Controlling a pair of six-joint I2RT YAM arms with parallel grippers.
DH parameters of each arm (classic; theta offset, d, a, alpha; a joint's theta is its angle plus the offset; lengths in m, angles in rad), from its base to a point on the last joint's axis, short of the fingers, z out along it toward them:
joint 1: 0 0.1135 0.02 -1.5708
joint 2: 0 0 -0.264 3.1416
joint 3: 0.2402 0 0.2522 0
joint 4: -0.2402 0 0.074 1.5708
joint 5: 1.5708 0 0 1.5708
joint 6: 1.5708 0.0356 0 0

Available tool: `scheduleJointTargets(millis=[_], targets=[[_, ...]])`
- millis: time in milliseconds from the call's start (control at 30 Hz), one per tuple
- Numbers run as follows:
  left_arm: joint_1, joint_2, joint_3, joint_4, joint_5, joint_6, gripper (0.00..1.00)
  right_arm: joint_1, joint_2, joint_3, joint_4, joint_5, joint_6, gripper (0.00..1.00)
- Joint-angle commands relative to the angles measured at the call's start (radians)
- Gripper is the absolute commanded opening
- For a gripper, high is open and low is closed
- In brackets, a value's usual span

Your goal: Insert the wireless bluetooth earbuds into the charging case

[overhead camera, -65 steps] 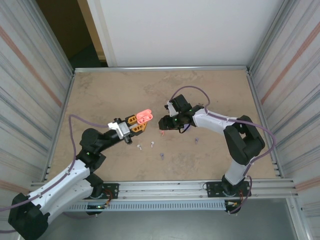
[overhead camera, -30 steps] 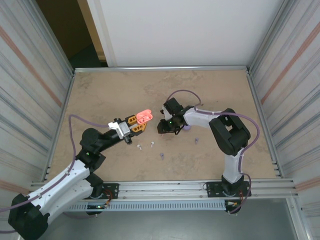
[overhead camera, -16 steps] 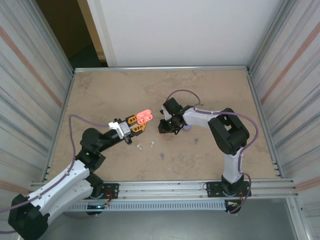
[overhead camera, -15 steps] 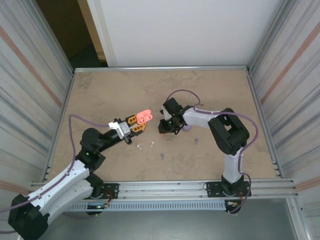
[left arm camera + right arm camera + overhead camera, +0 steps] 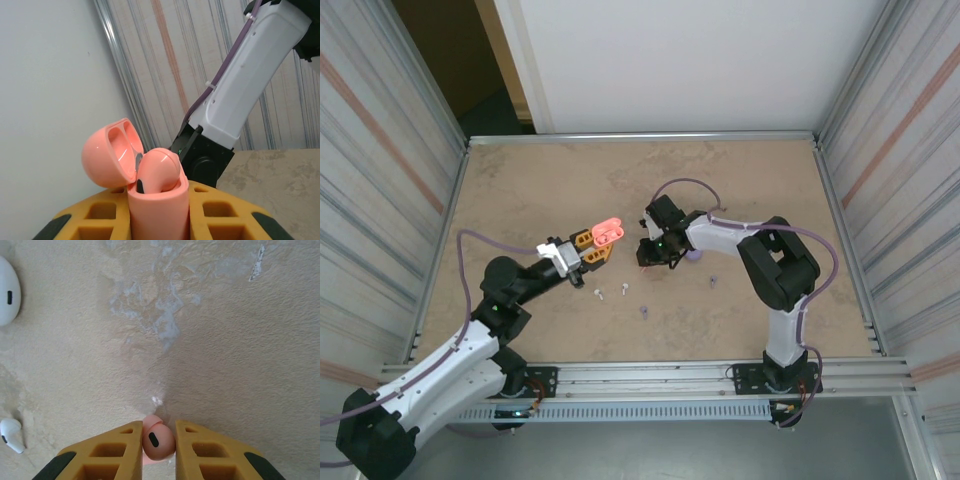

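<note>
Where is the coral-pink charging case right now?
The coral-pink charging case is clamped in the left gripper, lid open, over the table left of centre in the top view; the right gripper, pinching a coral-pink earbud, sits to its right.

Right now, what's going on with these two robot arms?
The left gripper holds an open coral-pink charging case up off the table, lid flipped back, with what looks like a first earbud seated inside. The right gripper is down at the table, shut on a second coral-pink earbud. A white earbud and a white case lie nearby on the table.
</note>
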State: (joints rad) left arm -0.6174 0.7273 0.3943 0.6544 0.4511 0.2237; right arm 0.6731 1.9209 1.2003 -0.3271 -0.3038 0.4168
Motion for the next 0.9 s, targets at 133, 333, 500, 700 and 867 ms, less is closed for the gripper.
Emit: scheduleJointTargets(millis=[133,333,500,700,867], targets=[[-0.007,-0.002,-0.095,-0.007,-0.114,-0.031,0.0,0.001,-0.138,-0.024,-0.043,0.045,-0.043,0.2],[0.004,0.018,-0.157,-0.027,-0.176,-0.072,0.0,-0.009,-0.241,-0.044,-0.072,0.071,-0.071,0.2],[0.031,0.08,-0.178,0.002,-0.177,-0.132,0.0,-0.009,-0.321,-0.046,-0.101,0.089,-0.093,0.2],[0.041,0.194,-0.169,0.083,-0.139,-0.176,0.0,-0.008,-0.413,-0.045,-0.123,0.098,-0.121,0.2],[0.047,0.277,-0.131,0.117,-0.095,-0.22,0.0,-0.009,-0.477,-0.044,-0.133,0.092,-0.144,0.2]])
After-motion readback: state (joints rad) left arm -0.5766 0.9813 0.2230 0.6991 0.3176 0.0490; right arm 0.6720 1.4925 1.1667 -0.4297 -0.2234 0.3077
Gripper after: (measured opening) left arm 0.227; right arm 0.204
